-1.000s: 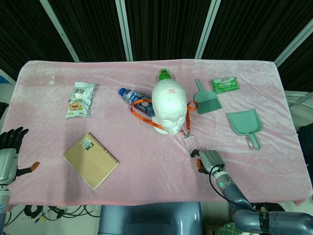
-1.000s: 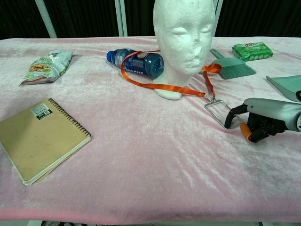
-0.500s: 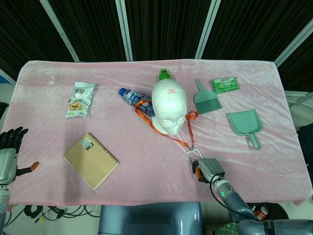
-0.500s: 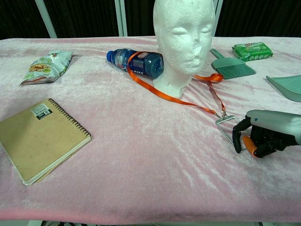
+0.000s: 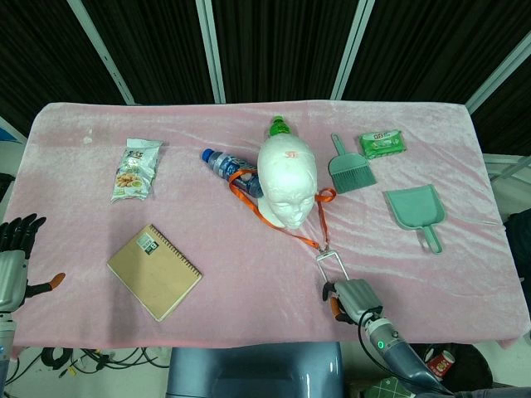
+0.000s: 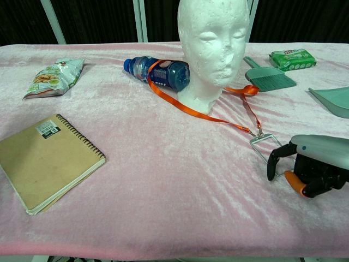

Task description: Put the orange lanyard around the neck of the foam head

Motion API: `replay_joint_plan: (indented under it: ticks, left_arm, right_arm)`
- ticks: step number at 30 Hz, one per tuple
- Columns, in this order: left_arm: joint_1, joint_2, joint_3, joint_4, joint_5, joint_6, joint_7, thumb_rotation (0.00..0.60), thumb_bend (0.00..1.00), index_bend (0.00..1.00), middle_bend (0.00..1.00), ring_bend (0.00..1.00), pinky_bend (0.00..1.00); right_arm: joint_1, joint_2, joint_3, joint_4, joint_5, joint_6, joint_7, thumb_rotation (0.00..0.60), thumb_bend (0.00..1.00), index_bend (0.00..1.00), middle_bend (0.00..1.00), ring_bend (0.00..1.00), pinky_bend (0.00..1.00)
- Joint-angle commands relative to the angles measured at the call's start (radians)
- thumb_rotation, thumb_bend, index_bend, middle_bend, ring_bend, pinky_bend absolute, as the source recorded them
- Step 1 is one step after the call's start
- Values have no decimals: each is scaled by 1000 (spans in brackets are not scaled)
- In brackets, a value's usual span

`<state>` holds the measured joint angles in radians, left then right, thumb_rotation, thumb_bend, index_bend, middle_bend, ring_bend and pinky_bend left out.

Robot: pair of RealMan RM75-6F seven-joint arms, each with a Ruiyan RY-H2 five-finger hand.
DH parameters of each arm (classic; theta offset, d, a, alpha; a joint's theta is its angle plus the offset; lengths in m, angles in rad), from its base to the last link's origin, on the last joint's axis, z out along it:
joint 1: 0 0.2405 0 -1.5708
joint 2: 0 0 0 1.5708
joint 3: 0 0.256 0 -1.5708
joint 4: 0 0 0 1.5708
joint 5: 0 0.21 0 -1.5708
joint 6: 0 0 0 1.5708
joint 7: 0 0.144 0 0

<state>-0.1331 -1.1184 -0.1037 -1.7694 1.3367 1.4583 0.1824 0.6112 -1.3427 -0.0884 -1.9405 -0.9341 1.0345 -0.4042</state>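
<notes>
Fingers [image 6: 274,158] of the right hand [image 6: 311,164] curl down beside the clear badge holder [image 6: 269,148] at the lanyard's [image 6: 188,109] near end; whether they pinch it or have just let go cannot be told. A second ago the strap lay slack in a loose loop round the base of the foam head [image 6: 214,46], with the badge nearer the head. Since then the hand has drawn back toward the near edge, and the strap runs loosely from behind the neck, out both sides, to the badge. So the lanyard seems to sit round the neck already, and the task looks nearly or wholly done; what may remain is releasing the badge and leaving.

The left hand [image 5: 15,257] hangs off the left edge of the tabletop [image 5: 249,290], fingers spread, holding nothing.

A bottle [image 6: 158,71] lies just left of the head, the strap passing over it; pulling harder might drag it or tip the head. A notebook [image 6: 46,161] and snack bag [image 6: 54,73] lie well left. A brush [image 6: 267,76], dustpan [image 5: 415,207] and green packet [image 6: 293,59] sit to the right, clear of the strap
</notes>
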Motion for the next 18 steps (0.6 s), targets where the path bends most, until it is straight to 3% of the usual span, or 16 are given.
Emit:
replay_joint_plan:
  ticks: [1,8,13,18]
  left_arm:
    - [-1,5,6,4,14,-5,-10,600,132,100,67,0,0]
    - [-1,34,58,1,48,-57,-4,600,132,99,67,0,0]
    - [10,24,74,7,55,-53,2,600,132,99,66,0,0]
    - [24,11,85,19,72,-38,-29,600,132,99,66,0,0]
  right_arm:
    - [-18,72,-9,-45,-36,46,-24,600,331,203,790,835,831]
    - [-130,255,-33,-141,-62,231,3,600,280,152,333,502,531]
    - [-246,337,-77,-102,-201,318,149,600,250,149,180,332,337]
    - [-356,304,-97,69,-388,449,270,600,239,149,122,251,258]
